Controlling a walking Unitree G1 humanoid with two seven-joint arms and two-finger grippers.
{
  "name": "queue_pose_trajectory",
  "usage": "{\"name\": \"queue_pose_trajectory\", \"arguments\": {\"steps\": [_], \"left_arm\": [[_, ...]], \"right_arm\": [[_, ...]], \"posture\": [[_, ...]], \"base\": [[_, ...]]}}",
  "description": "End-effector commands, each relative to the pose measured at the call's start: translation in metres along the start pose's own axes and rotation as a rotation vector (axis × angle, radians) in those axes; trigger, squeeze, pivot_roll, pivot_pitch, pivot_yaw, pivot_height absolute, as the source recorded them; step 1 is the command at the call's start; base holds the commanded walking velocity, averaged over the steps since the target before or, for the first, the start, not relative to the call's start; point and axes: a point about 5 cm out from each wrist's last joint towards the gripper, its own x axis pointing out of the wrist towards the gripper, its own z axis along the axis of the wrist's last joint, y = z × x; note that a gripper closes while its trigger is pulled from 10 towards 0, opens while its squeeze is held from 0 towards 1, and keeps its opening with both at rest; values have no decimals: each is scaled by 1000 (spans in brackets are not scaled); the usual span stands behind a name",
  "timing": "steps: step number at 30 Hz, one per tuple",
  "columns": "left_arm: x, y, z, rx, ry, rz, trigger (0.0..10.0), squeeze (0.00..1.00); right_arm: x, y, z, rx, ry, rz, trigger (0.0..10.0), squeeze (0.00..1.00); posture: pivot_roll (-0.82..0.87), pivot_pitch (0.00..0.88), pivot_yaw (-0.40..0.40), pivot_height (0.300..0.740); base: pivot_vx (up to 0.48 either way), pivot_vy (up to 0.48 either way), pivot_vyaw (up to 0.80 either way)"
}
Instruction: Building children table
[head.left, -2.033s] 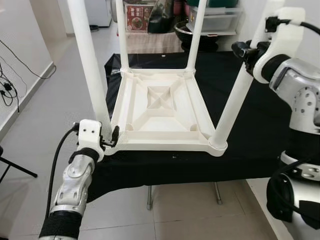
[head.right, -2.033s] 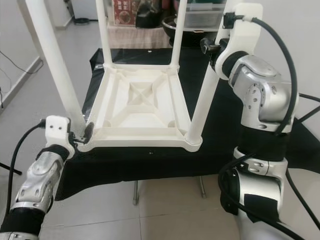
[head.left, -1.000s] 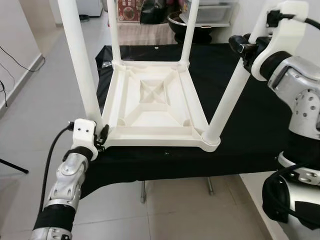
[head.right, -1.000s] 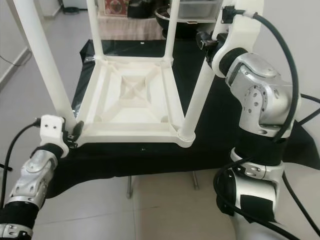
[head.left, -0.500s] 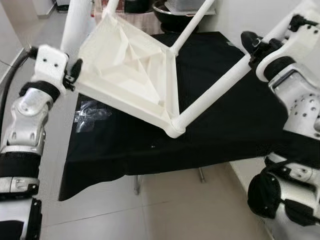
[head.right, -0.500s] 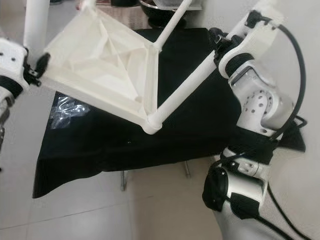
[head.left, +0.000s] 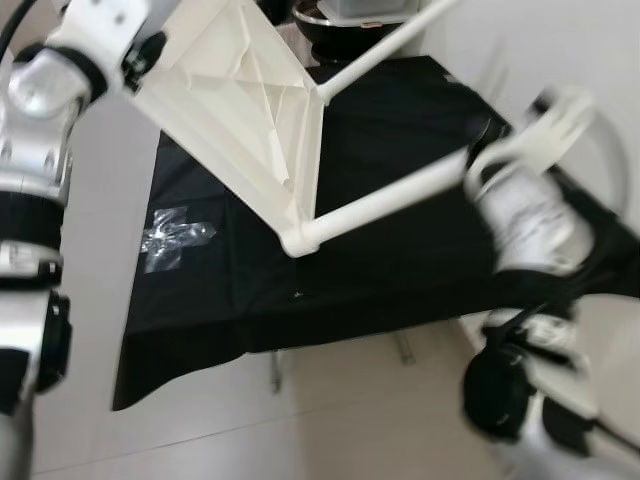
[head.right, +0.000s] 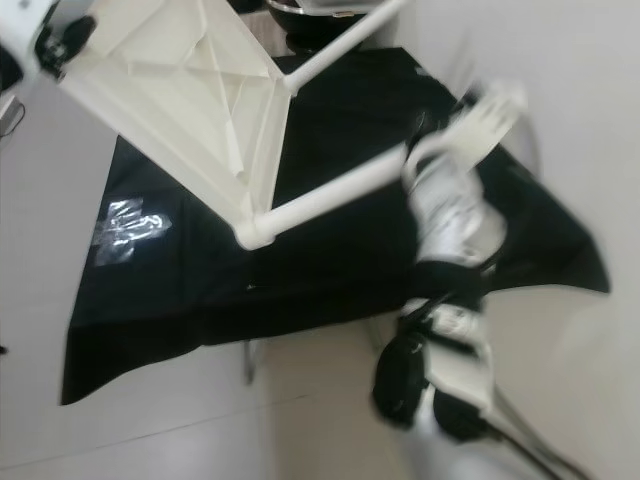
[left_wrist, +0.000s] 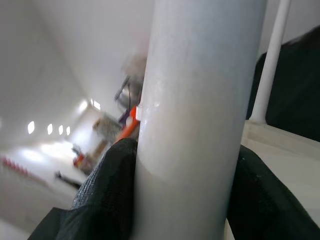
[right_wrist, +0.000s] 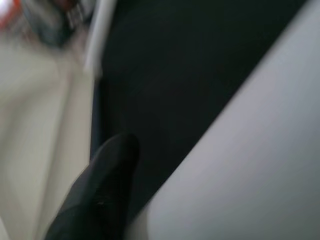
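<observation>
— Above the black-draped counter, what has changed?
— The white children's table, which lay upside down on the cloth a second ago with its legs straight up, now hangs tilted in the air, one corner lowest and close over the cloth. It is being turned over, so I judge the build is at its last step: setting it on its legs.
— And the claws?
— The left claw is clenched on one leg, high up beside the tabletop's raised corner. The right claw is at the far end of the leg that runs out from the low corner; blur hides its grip, so I cannot tell.
— Any containers?
— Beyond the counter, a dark bowl under a clear box; contents unreadable.
</observation>
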Motion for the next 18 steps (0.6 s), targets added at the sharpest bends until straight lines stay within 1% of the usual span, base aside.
{"name": "queue_pose_trajectory", "arguments": {"steps": [1,3,5,6,7,8,9,10,11,12,13,14,15,16,18], "left_arm": [[-5,60,44,-147,-237,271,275,0],[-5,60,44,-147,-237,271,275,0],[7,54,50,-142,-244,230,510,0],[14,48,54,-143,-252,202,1569,0],[14,48,54,-143,-252,202,1569,0],[19,44,57,-144,-258,183,2157,0],[19,44,57,-144,-258,183,2157,0],[24,41,60,-139,-261,164,2392,0],[28,37,63,-133,-267,147,3804,0],[30,35,65,-128,-271,137,5765,0],[30,35,65,-128,-271,137,5765,0],[34,30,70,-120,-281,116,9412,0],[37,25,73,-116,-288,98,9725,0],[37,25,73,-116,-288,98,9725,0],[43,18,78,-111,-301,69,9804,0]], "right_arm": [[5,-42,-66,-27,262,-201,10000,1000],[5,-42,-66,-27,262,-201,10000,1000],[6,-54,-66,-8,254,-266,10000,1000],[5,-63,-63,-8,247,-295,10000,1000],[5,-63,-63,-8,247,-295,10000,1000],[5,-69,-61,-8,243,-313,10000,1000],[5,-69,-61,-8,243,-313,10000,1000],[5,-73,-58,-11,232,-329,10000,1000],[5,-77,-55,-12,226,-339,10000,1000],[5,-78,-54,-12,222,-343,10000,1000],[5,-78,-54,-12,222,-343,10000,1000],[4,-82,-52,-10,221,-354,10000,1000],[3,-86,-51,-9,219,-369,10000,1000],[3,-86,-51,-9,219,-369,10000,1000],[2,-93,-52,1,221,-403,10000,1000]], "posture": [[41,127,42,740],[41,127,42,740],[28,135,62,740],[20,138,70,740],[20,138,70,740],[20,138,70,740],[20,138,70,740],[14,139,74,740],[7,141,78,740],[7,141,78,740],[7,141,78,740],[4,142,83,740],[2,143,86,740],[2,143,86,740],[-1,144,92,740]], "base": [[0,0,0],[0,0,0],[0,0,0],[0,0,0],[0,0,0],[0,0,0],[0,0,0],[0,0,0],[0,0,0],[0,0,0],[0,0,0],[0,0,0],[0,0,0],[0,0,0],[0,0,0]]}}
